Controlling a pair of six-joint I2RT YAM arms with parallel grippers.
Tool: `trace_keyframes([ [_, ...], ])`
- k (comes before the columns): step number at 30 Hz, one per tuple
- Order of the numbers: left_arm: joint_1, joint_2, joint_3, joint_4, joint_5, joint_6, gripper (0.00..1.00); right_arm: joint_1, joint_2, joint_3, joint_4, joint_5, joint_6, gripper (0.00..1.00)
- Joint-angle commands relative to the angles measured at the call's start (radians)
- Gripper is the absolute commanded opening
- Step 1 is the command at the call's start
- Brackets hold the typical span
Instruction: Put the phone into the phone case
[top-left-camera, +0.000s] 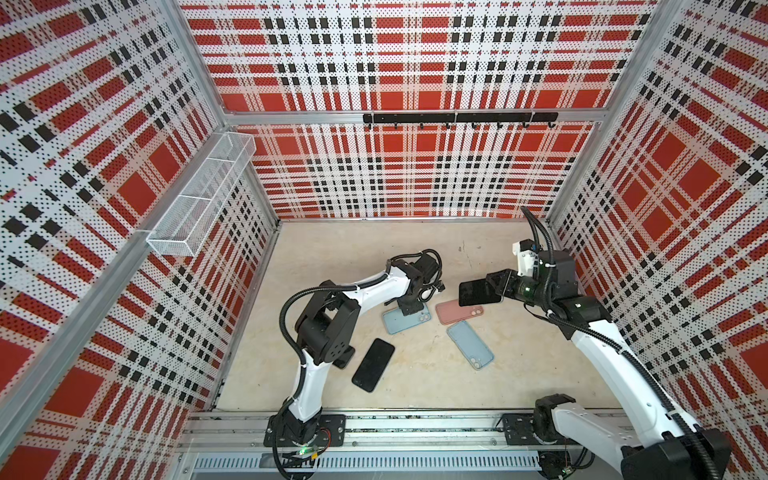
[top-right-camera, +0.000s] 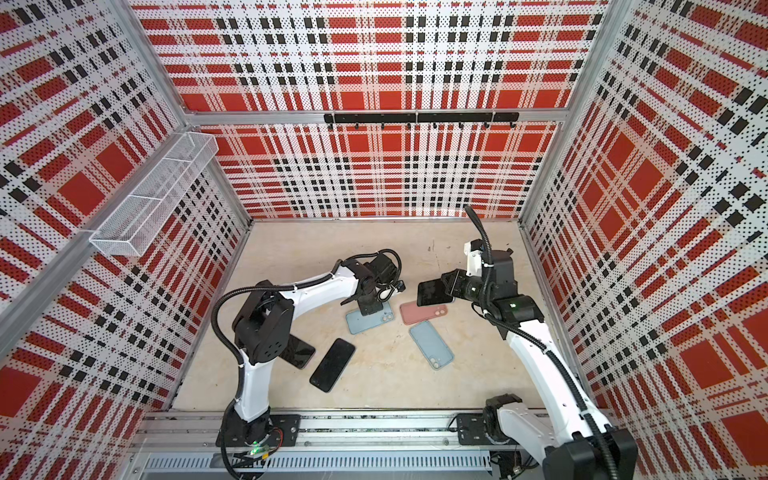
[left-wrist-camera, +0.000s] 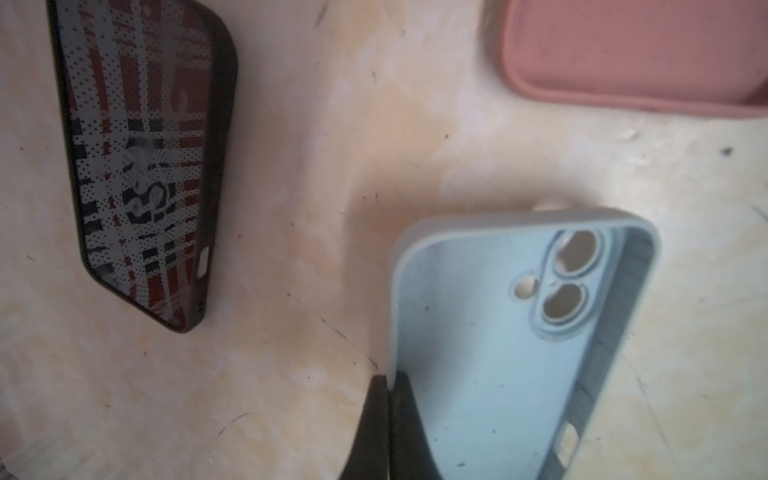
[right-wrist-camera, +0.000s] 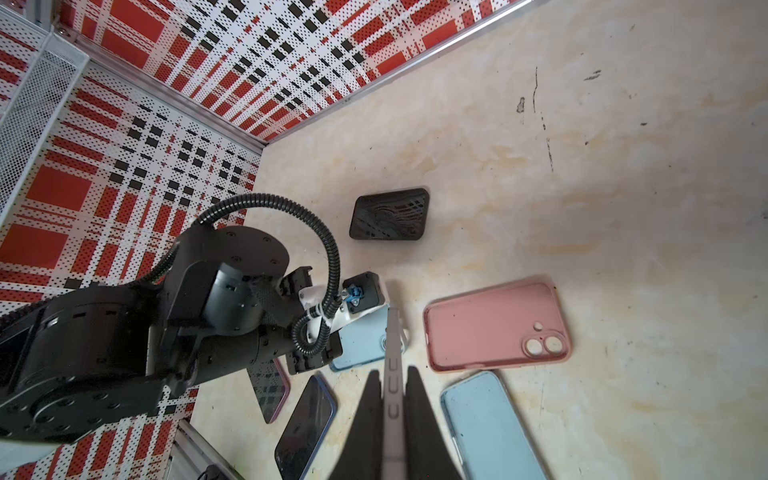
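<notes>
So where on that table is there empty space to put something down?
Bare table runs along the back wall, and again between the black phone, the loose blue case and the front rail. The middle is crowded around the pink case and left gripper.

Left case sat on the tabletop, its wall nipped by the left pincer. Middle case just right of it, near case in front. Right pincer carried the held phone aloft; loose phone lay front-left.

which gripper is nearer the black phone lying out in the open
Left. The left gripper pinches a light blue phone case behind the black phone; the right gripper holds a second phone, raised farther away.
</notes>
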Motion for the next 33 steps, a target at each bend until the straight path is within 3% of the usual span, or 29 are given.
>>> trace_keyframes([
  [1, 0.018, 0.034, 0.067, 0.007, -0.008, 0.094, 0.0, -0.002, -0.028, -0.014, 0.059, -0.031, 0.017, 0.0],
  [6, 0.041, 0.098, 0.13, -0.001, -0.015, 0.1, 0.05, -0.002, -0.025, -0.028, 0.043, -0.044, 0.017, 0.0],
  [13, 0.082, 0.033, 0.105, 0.034, -0.033, 0.1, 0.32, 0.005, 0.049, 0.003, 0.033, -0.116, -0.032, 0.0],
  [17, 0.092, -0.068, 0.022, 0.122, -0.092, 0.04, 0.42, 0.046, 0.126, 0.051, 0.02, -0.139, -0.092, 0.0],
  [20, 0.111, -0.177, -0.02, 0.156, -0.105, -0.123, 0.48, 0.079, 0.19, 0.093, 0.033, -0.144, -0.111, 0.0],
  [23, 0.128, -0.295, -0.076, 0.167, -0.114, -0.38, 0.55, 0.092, 0.242, 0.121, 0.084, -0.136, -0.089, 0.0],
  [27, 0.135, -0.387, -0.131, -0.008, -0.212, -0.923, 0.55, 0.092, 0.254, 0.134, 0.144, -0.087, -0.047, 0.0],
  [29, 0.136, -0.419, -0.196, -0.081, -0.143, -1.125, 0.55, 0.093, 0.262, 0.143, 0.151, -0.07, -0.046, 0.0],
  [33, 0.116, -0.479, -0.388, 0.02, 0.038, -1.364, 0.55, 0.093, 0.28, 0.157, 0.17, -0.061, -0.045, 0.0],
])
